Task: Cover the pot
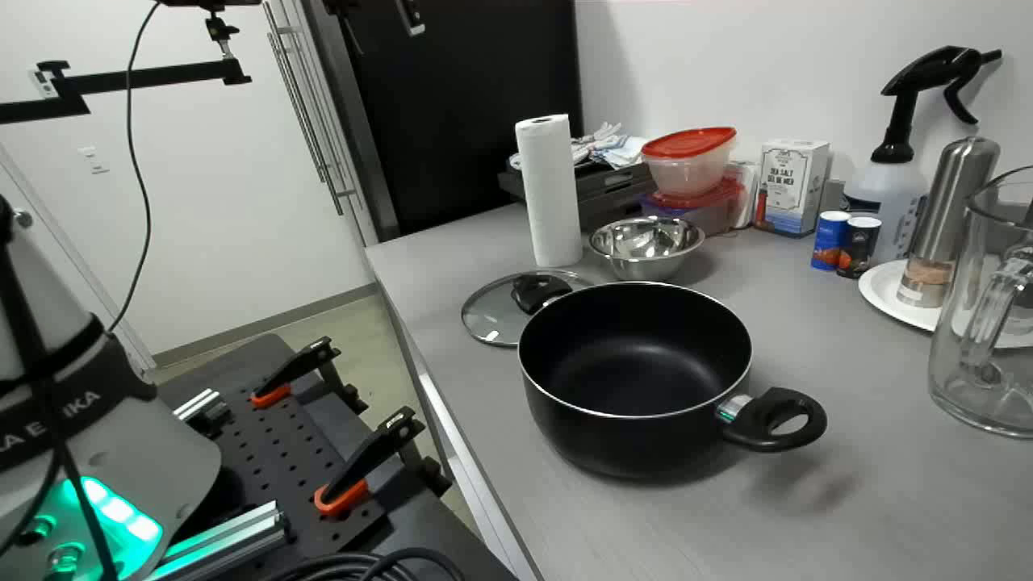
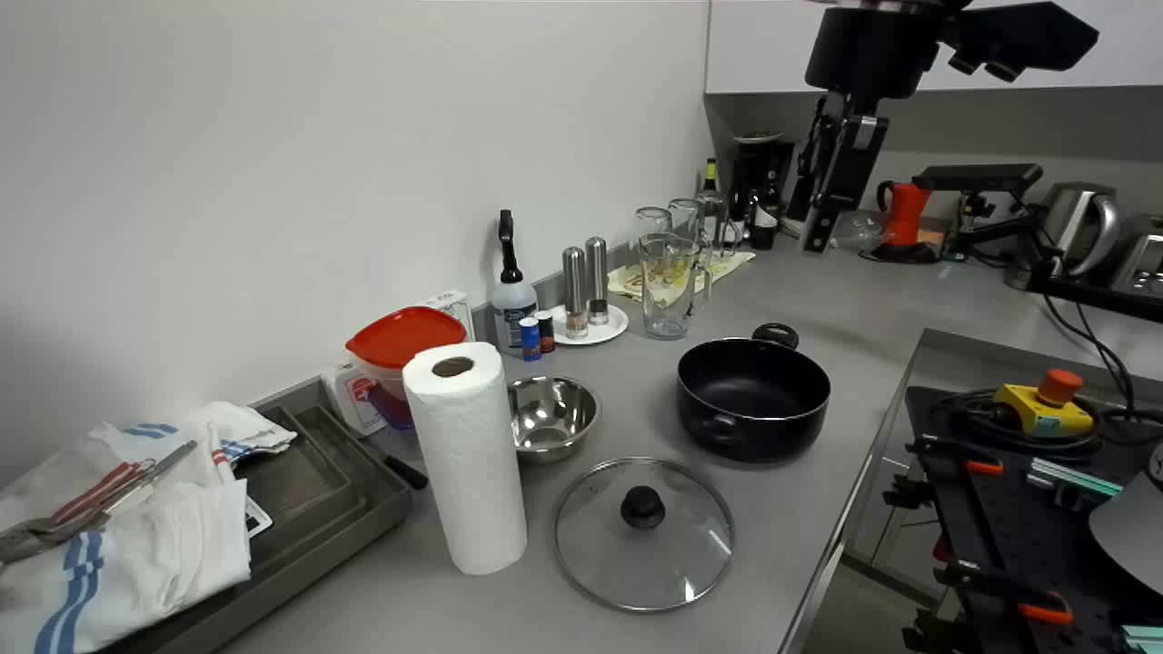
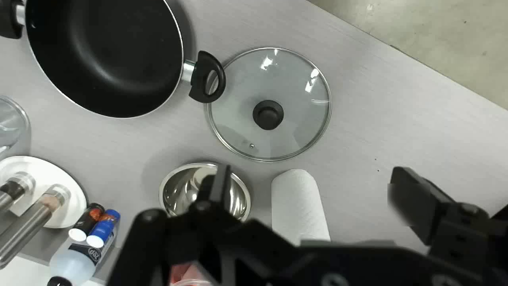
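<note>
The black pot (image 1: 637, 436) stands uncovered on the grey counter. It also shows in an exterior view (image 2: 752, 436) and at the upper left of the wrist view (image 3: 107, 51). A round glass lid (image 2: 591, 545) with a metal rim and black knob lies flat beside it, knob up. In the wrist view the lid (image 3: 293, 83) is near the middle, and one pot handle (image 3: 206, 77) overlaps its edge. My gripper (image 3: 311, 172) is open and empty, its fingers wide apart. It hangs high above the counter in both exterior views (image 1: 386, 36) (image 2: 807, 227).
A paper towel roll (image 2: 468, 463) and a steel bowl (image 2: 550, 422) stand close to the lid. Behind are food containers (image 1: 690, 161), a salt box (image 1: 791, 186), a spray bottle (image 1: 884, 194), grinders on a white plate (image 1: 888, 298) and a glass pitcher (image 1: 980, 363). The counter edge (image 2: 822, 572) runs near the lid.
</note>
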Motion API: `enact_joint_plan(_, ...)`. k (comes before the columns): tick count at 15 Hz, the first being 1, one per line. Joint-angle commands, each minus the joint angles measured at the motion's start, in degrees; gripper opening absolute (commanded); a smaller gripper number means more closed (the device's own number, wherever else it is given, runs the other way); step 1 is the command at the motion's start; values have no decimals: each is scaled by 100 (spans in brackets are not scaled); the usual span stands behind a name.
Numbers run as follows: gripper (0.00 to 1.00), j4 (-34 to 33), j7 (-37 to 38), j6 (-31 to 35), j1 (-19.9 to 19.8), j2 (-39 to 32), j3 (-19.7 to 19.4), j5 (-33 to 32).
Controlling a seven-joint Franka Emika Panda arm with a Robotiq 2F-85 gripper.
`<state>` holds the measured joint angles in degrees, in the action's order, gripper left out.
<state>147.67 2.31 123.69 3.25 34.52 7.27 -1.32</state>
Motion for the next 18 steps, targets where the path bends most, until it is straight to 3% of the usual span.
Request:
enact_joint_plan(1, 100, -13, 31, -18, 57, -5, -51, -38)
enact_joint_plan(8, 100, -76, 41, -65, 49, -105, -52, -29)
enact_joint_plan(18, 100, -582, 190, 504, -48, -1856, -42, -102)
